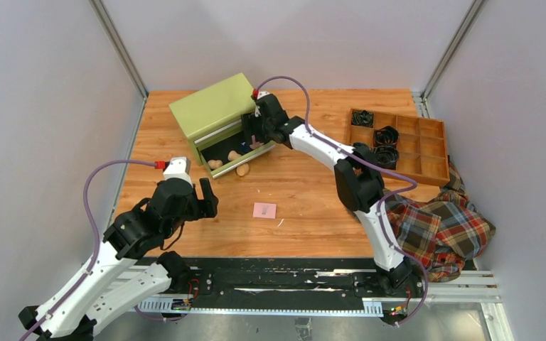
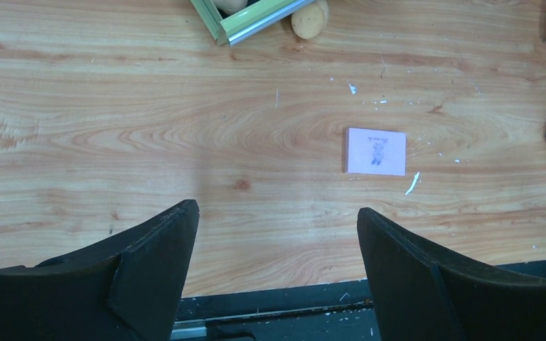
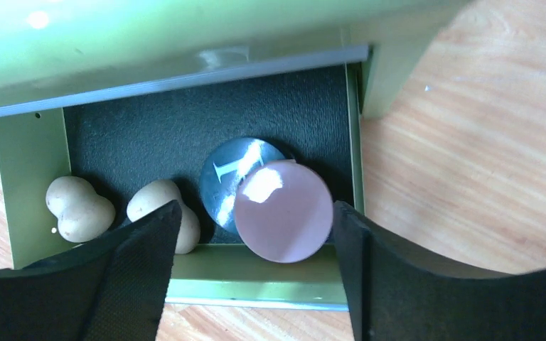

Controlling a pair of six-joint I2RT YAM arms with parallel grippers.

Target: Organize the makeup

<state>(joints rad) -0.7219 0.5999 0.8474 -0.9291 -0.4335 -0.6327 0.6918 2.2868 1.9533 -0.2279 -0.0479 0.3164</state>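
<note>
1. Presently, grey walls (image 1: pixel 43 106) enclose the wooden table (image 1: pixel 313 192).
2. Right gripper (image 3: pixel 257 212): spread wide, empty, over pink round disc (image 3: pixel 283 211) in green drawer (image 3: pixel 256 285).
3. Left gripper (image 2: pixel 277 209): wide, empty; pink square pad (image 2: pixel 375 151) on bare wood.

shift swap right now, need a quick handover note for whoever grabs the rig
Left gripper: open, empty, hovering over the table near the pink pad.
Right gripper: open, empty, above the open drawer.
Done: in the drawer lie the pink disc, partly overlapping the navy compact, and two sponges.
Left to do: the pink pad, and one sponge lying on the table beside the drawer's front.
</note>
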